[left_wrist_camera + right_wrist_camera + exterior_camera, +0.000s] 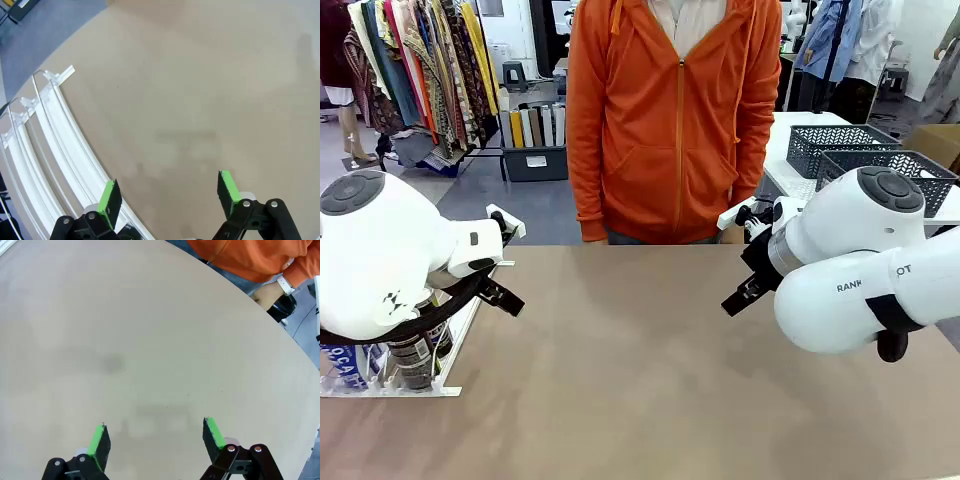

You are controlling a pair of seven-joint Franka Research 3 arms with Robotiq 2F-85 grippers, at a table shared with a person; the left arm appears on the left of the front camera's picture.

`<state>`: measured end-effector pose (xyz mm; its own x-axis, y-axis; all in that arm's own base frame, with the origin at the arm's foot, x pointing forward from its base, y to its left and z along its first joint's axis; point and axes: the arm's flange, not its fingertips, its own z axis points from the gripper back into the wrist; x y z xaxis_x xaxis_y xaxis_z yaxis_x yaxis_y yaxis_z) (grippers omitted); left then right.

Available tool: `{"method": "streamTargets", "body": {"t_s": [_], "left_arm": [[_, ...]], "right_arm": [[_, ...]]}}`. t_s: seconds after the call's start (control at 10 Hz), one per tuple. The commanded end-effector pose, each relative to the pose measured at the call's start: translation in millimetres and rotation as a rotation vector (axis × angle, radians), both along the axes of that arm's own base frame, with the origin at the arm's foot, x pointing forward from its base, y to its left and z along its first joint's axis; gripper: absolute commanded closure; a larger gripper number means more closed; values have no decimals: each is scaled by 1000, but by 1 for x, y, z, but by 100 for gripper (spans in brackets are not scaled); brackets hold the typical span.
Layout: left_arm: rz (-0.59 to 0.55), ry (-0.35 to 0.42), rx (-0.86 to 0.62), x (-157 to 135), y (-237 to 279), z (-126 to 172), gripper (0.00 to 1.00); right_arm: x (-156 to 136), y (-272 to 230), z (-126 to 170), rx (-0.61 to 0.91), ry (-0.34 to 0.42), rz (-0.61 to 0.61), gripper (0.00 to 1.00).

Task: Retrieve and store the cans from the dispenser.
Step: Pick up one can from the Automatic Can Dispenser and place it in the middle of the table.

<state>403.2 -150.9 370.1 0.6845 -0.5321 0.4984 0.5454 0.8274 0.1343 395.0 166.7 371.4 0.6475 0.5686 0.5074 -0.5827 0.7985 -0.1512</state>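
**A:** How are the arms posed over the smooth beige table [650, 400]?

**B:** Both are bent low. The bulky glossy white left arm [380, 250] is at the table's left side and the matching right arm [860, 270] is opposite, with both wrists angled toward the middle.

**A:** And the task's things?

**B:** The flat white plastic dispenser [60, 127], made of long curved rails, lies under the left arm. Small cylindrical cans [415, 360], some dark and some blue-labelled, stand at its near end.

**A:** And the grippers?

**B:** The left gripper [170, 192] is spread wide and empty, over bare tabletop just beside the rails. The right gripper [155, 435] is equally wide and holds nothing.
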Motion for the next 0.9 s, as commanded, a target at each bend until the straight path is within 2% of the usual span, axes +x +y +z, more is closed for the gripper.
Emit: {"method": "streamTargets", "body": {"t_s": [0.0, 0.8], "left_arm": [[0, 0, 0, 0, 0, 0, 0], [0, 0, 0, 0, 0, 0, 0]], "right_arm": [[0, 0, 0, 0, 0, 0, 0], [0, 0, 0, 0, 0, 0, 0]]}}
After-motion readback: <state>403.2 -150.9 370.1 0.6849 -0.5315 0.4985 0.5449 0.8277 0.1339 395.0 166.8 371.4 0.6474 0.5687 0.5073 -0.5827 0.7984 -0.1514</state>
